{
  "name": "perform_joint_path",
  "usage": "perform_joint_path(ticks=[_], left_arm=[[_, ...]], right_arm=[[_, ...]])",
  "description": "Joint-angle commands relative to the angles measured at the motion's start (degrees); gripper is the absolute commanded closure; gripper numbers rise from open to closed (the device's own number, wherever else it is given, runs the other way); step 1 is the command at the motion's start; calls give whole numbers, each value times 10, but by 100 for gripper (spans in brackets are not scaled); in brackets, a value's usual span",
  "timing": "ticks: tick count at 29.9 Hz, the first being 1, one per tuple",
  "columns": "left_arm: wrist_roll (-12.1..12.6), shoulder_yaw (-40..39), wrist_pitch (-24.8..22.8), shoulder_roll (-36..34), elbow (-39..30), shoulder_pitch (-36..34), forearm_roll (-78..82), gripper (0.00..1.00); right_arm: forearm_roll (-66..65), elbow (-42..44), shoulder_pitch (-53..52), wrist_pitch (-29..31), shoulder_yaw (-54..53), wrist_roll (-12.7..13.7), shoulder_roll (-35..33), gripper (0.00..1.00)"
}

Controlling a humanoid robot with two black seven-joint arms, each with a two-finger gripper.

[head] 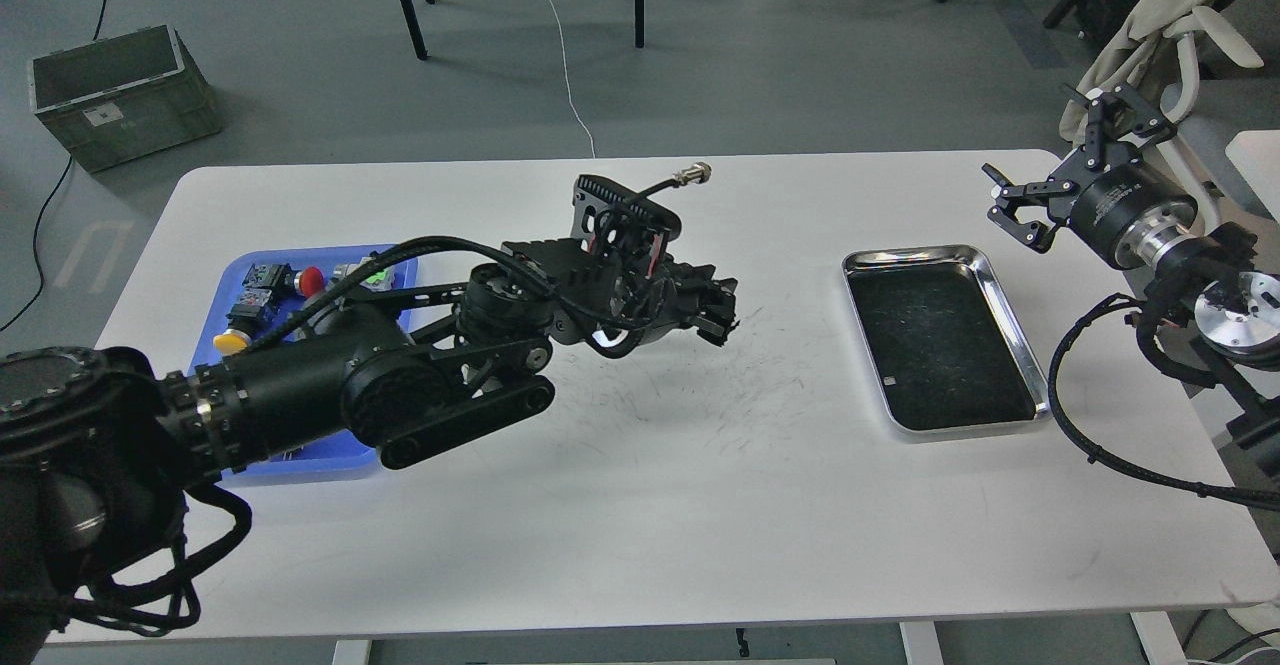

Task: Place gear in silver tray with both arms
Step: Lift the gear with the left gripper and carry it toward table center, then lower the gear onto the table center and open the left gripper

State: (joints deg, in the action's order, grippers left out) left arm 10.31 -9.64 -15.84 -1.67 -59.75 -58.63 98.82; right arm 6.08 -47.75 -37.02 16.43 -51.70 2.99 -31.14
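The silver tray (915, 257) lies on the right part of the white table, its dark bottom bare. My left arm reaches across to the table's middle. My left gripper (722, 311) hangs some way above the tabletop, well left of the silver tray. Its fingers are dark and close together, so I cannot tell whether they hold anything. No gear shows. My right gripper (1058, 160) is open and empty, raised above the table's far right corner, beyond the silver tray.
A blue plastic tray (300, 463) at the left is mostly hidden by my left arm; a red button (312, 280) and a yellow button (230, 340) show in it. A green crate (120, 95) stands on the floor, and a chair stands at the far right.
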Motion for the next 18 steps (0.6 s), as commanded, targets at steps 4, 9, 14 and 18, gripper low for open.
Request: perform_joint_path(ticks=[4,9,14,18], left_arm=[[1,1,5,17,39,14,1,91],[1,12,7,17,39,15,2,90],[1,23,23,17,41,22,1,90],[-1,23,25,17,41,48,1,90]], right_arm=[[1,-3,1,-2,-1,0,0,1],[1,-5,1,-2,-5,0,0,1],[1,-6,1,-1,-7,-1,0,1],[2,-8,1,-1,-8,-1,-1,1]])
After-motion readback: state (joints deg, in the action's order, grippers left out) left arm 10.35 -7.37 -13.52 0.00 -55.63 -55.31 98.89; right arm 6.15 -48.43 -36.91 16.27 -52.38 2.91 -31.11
